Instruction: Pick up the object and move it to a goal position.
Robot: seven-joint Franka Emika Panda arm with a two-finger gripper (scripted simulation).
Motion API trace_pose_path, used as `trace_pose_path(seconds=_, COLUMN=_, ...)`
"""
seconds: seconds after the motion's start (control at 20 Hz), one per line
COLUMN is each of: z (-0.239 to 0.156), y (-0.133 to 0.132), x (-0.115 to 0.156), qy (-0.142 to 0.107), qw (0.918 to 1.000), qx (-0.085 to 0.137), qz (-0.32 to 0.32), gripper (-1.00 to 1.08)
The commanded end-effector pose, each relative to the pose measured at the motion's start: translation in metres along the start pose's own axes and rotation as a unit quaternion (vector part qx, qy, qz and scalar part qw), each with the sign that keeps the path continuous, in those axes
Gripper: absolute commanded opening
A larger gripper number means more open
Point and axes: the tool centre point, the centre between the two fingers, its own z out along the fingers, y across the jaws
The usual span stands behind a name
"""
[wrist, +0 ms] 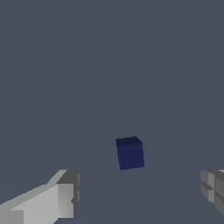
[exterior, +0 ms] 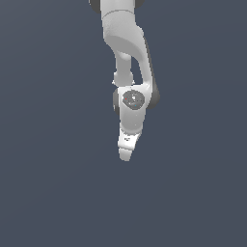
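Hovering claw (wrist: 140,194) spread wide, plain unmarked navy cube (wrist: 130,153) between fingers (wrist: 65,197)

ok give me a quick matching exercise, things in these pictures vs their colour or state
Things:
1. cube
2. gripper
3. arm
4. floor

Colour or state:
A. white, reaching down in the exterior view
B. open, a finger on each side of the gap
C. dark navy blue, lying free
D. plain grey-blue

Pairs: 1-C, 2-B, 3-A, 4-D
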Motion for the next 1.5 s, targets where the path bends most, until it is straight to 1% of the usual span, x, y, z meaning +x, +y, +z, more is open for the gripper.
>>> trace_pose_path(seconds=0.0, z=0.003, y=0.000, x=0.001, qy=0.001, qw=0.9997, qx=0.000, qz=-0.023, gripper=1.00)
trace_pose_path(seconds=0.35, z=0.008, y=-0.001, x=0.002, qy=0.002, qw=0.9984, qx=0.001, qz=-0.056, gripper=1.00)
trace_pose_path(seconds=0.7, z=0.011, y=-0.001, x=0.002, qy=0.002, qw=0.9983, qx=0.001, qz=-0.057, gripper=1.00)
trace_pose_path(seconds=1.15, z=0.051, y=-0.002, x=0.002, qy=0.002, qw=0.9982, qx=0.001, qz=-0.060, gripper=1.00)
trace_pose_path(seconds=1.4, z=0.059, y=-0.001, x=0.002, qy=0.002, qw=0.9982, qx=0.001, qz=-0.060, gripper=1.00)
trace_pose_path(seconds=1.45, z=0.059, y=-0.001, x=0.002, qy=0.002, qw=0.9982, qx=0.001, qz=-0.060, gripper=-1.00)
